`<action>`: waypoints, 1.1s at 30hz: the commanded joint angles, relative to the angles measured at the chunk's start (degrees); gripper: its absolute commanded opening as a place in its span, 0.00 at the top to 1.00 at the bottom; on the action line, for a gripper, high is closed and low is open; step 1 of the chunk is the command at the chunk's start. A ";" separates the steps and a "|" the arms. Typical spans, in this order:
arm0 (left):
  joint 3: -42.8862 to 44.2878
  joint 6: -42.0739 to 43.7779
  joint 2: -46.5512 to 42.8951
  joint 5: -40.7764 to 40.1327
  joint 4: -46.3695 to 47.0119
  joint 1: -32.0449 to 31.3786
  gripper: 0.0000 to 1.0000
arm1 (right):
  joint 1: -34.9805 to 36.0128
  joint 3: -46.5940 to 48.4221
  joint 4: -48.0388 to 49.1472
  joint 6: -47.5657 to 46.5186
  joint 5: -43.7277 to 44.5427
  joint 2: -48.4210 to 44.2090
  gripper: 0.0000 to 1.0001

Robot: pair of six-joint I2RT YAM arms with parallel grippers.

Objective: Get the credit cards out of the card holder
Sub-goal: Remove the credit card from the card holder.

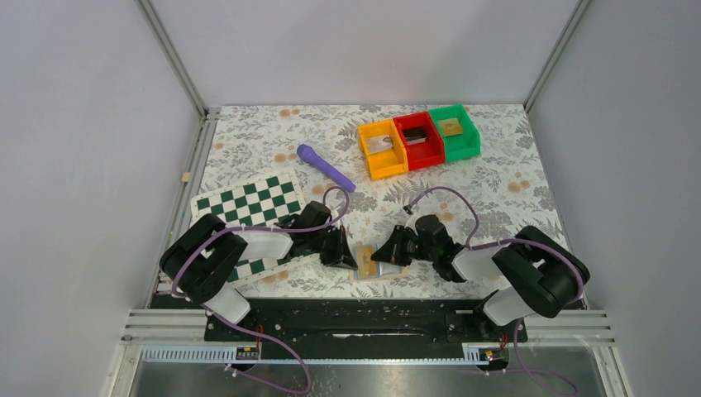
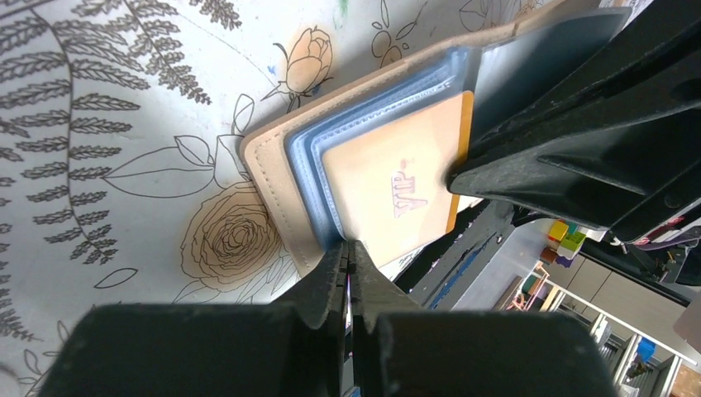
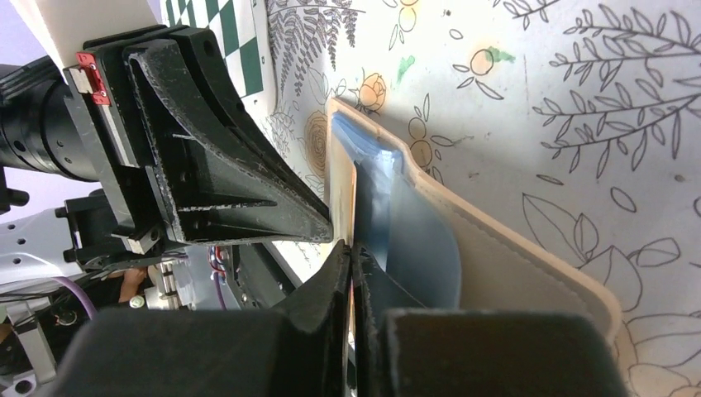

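Covering the whole work surface, the floral-patterned table [image 1: 512, 190] carries everything noted below. A green-and-white checkered board [image 1: 248, 201] lies at the left, partly under the left arm. Three open bins stand in a touching row at the far right: orange bin [image 1: 388, 172], red bin [image 1: 427, 159] and green bin [image 1: 464, 149], each with a small item inside that is too small to identify. A purple tool [image 1: 325, 167] lies slantwise between the board and the bins, touching neither. Both arms reach inward and low, meeting at the front centre of the table. The left gripper [image 2: 347, 248] has its fingers pressed together on the near edge of the card holder [image 2: 269, 178], pinching it. The right gripper [image 3: 351, 252] comes in from the opposite side, its fingers likewise closed, with a thin card [image 2: 388, 190] nipped between them at the card's orange-trimmed edge. The card holder lies open on the cloth just right of the board and directly between the two grippers, tan cover underneath, blue sleeves [image 2: 306, 157] facing up. The card is tan, sits partly within a sleeve, and bears the red letters "VIP".
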 commanded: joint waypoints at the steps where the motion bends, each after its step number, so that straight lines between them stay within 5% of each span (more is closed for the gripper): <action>1: 0.31 1.46 1.61 -1.36 0.34 -0.35 1.00 | 0.68 0.54 6.03 0.99 -5.06 2.42 1.00; 6: 0.54 1.21 1.86 -4.85 -3.04 -0.35 1.00 | -0.33 -1.13 4.41 1.60 -3.43 0.69 1.00; 16: -0.35 1.25 2.24 -7.44 -4.68 -0.35 1.00 | -3.79 -1.43 -14.70 -4.23 0.37 -9.59 1.00; 26: -2.08 -0.10 1.90 -7.94 -3.25 -0.35 1.00 | -6.52 -3.17 -15.37 -3.77 -0.46 -12.37 1.00; 33: -2.15 -0.58 -0.20 -7.75 -2.85 -0.34 1.00 | -7.05 -2.99 -27.29 -3.37 6.89 -25.08 1.00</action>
